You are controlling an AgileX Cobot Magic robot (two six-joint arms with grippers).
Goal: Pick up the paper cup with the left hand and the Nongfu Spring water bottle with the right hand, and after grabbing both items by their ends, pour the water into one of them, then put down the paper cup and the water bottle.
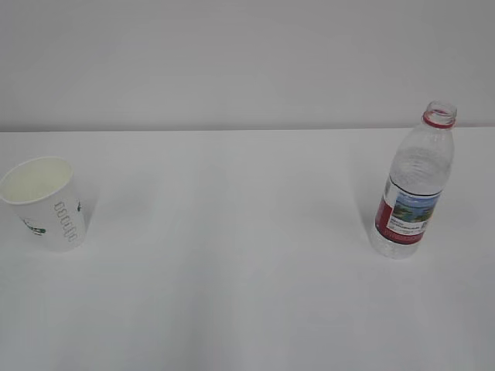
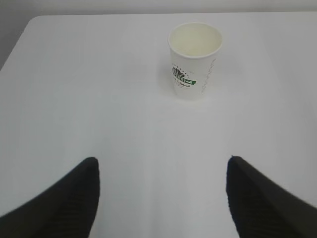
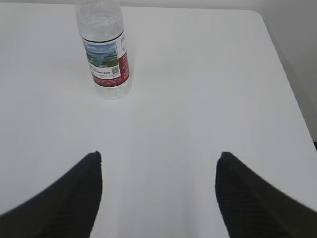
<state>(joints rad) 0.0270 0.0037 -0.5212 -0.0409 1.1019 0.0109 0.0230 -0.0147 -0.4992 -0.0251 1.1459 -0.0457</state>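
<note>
The white paper cup [image 1: 46,202] stands upright at the table's left, its cream inside showing nothing in it; the left wrist view has the paper cup [image 2: 194,60] well ahead. My left gripper [image 2: 162,161] is open with only table between its dark fingers. The uncapped Nongfu Spring water bottle [image 1: 411,184], with red neck ring and red label, stands upright at the right. In the right wrist view the bottle [image 3: 105,49] is ahead and to the left of my open right gripper [image 3: 159,154]. Whether water is inside, I cannot tell. Neither gripper appears in the exterior view.
The white table [image 1: 232,255] meets a pale wall [image 1: 232,62] behind. Its rounded far-left corner [image 2: 34,21] shows in the left wrist view, and its right edge [image 3: 290,89] in the right wrist view.
</note>
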